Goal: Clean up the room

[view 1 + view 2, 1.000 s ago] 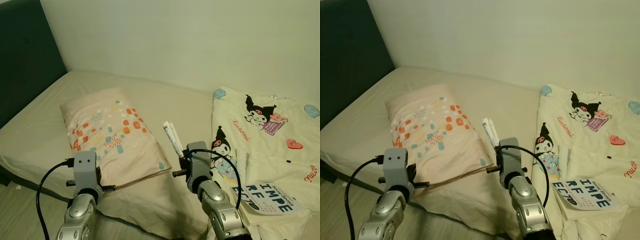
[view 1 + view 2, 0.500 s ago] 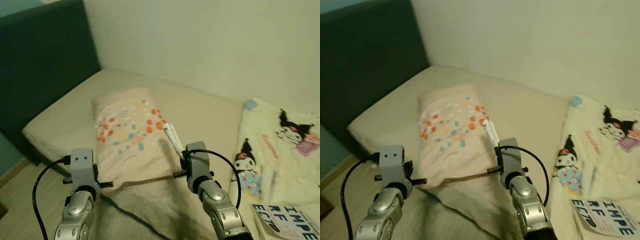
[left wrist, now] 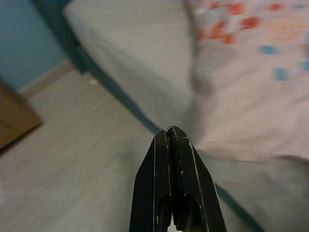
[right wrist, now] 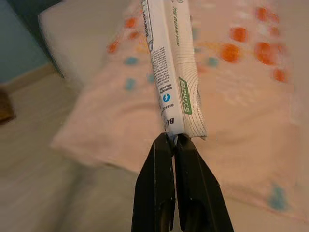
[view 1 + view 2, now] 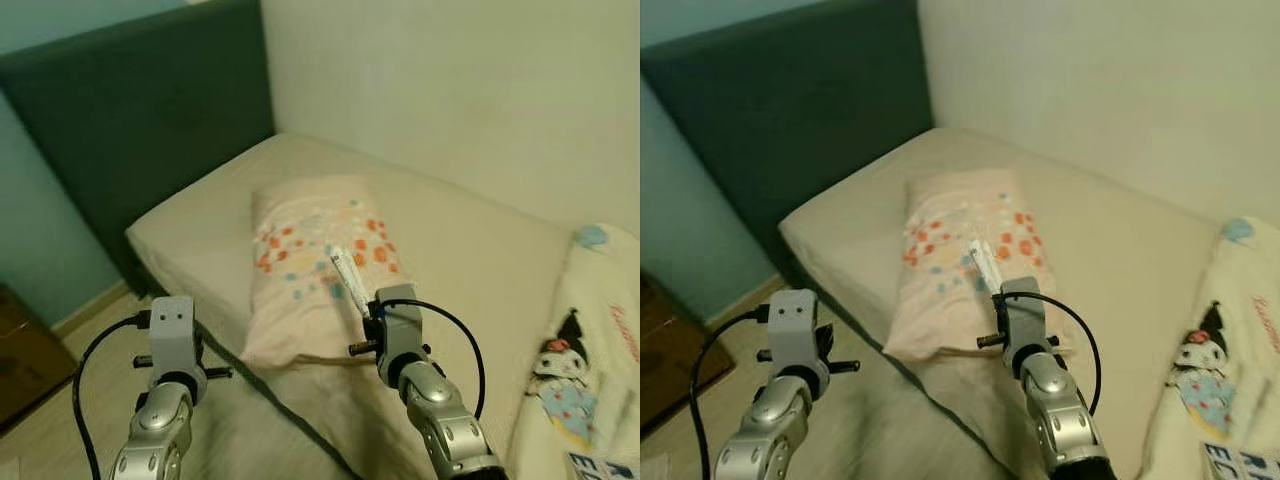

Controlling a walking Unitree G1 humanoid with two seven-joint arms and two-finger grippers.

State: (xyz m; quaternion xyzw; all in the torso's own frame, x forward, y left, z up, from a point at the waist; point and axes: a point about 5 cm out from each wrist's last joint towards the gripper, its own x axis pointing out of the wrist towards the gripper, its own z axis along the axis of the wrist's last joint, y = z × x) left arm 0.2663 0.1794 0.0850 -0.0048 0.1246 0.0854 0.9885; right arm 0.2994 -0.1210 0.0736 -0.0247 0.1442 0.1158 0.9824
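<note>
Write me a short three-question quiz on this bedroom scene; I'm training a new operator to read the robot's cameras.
1. True or false: the right pincer is shut on a white packet.
2. Which lies on the bed ahead of the robot? A) a folded towel B) a pillow with coloured spots C) a shoe
3. Fill in: the left pincer is ____ and holds nothing.

Key: 1 true; 2 B; 3 shut
</note>
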